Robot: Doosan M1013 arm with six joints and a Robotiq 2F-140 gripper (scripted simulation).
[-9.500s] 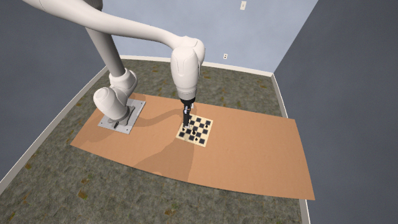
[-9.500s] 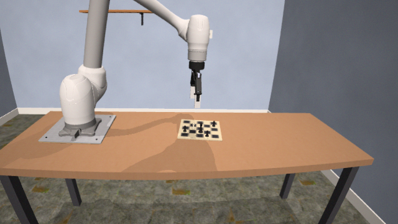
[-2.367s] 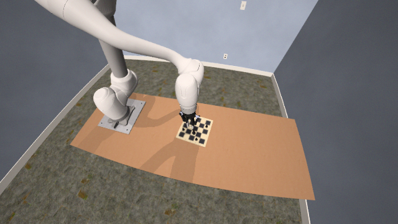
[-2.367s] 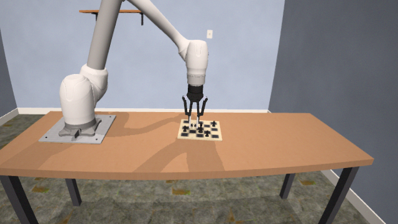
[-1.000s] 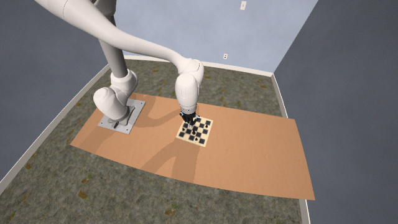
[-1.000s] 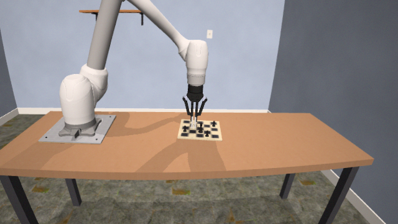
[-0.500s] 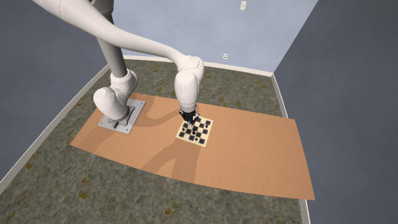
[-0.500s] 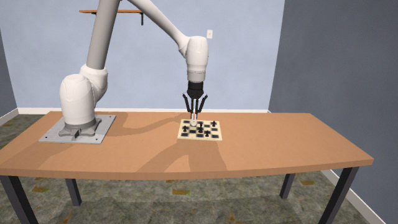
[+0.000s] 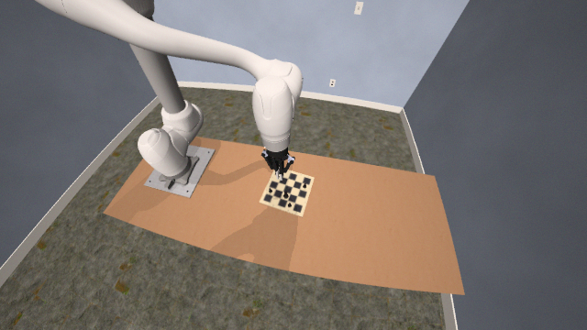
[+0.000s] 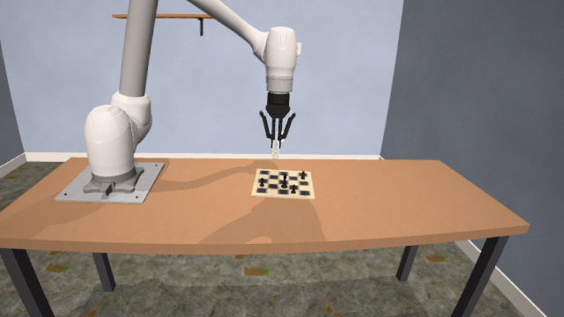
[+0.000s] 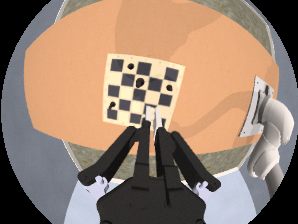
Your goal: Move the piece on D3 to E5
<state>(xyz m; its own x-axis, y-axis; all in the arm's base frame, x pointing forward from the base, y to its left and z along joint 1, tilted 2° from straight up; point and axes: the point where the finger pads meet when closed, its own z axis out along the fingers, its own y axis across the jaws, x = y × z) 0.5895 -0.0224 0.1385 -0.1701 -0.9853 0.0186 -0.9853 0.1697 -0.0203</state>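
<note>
Hanging above the chessboard's 12 o'clock edge, gripper jaws clamped on a small pale piece; four dark pieces upright on the board, desk below.

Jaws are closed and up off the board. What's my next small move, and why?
Probably carry sideways toward E5 at this height. The gripper hangs above the far edge of the board, jaws shut on what looks like a pale piece, and black pieces stand below, so don't lower yet.
</note>
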